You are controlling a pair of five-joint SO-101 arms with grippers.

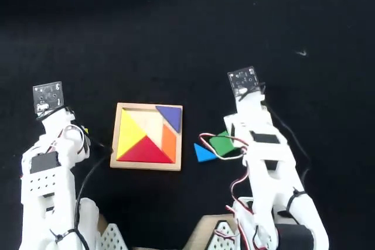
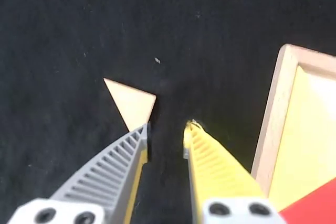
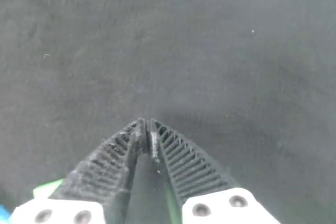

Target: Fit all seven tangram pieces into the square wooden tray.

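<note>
The square wooden tray (image 1: 146, 166) sits on the black worktop (image 1: 176, 39), holding a yellow triangle (image 1: 128, 133), red triangle (image 1: 146, 150), orange piece (image 1: 169, 140) and purple triangle (image 1: 170, 115). Just beside it lie a blue triangle (image 1: 203, 153) and a green piece (image 1: 222, 143) partly hidden by the right arm, and the right gripper (image 3: 146, 125) has its fingers clenched on nothing. A pale wooden triangle (image 2: 132, 102) lies outside the tray by the left gripper (image 2: 167, 128), whose fingers are parted and empty.

tray (image 1: 146, 166): 1 | tangram pieces (image 1: 143, 150): 7 (4 seated, 3 loose) | arms (image 1: 266, 150): 2

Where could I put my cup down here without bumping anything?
The wide black cloth beyond the tray is bare. Crowded: right of the tray, where the blue triangle and green piece lie; left of it, a wooden triangle at the left fingers.
</note>
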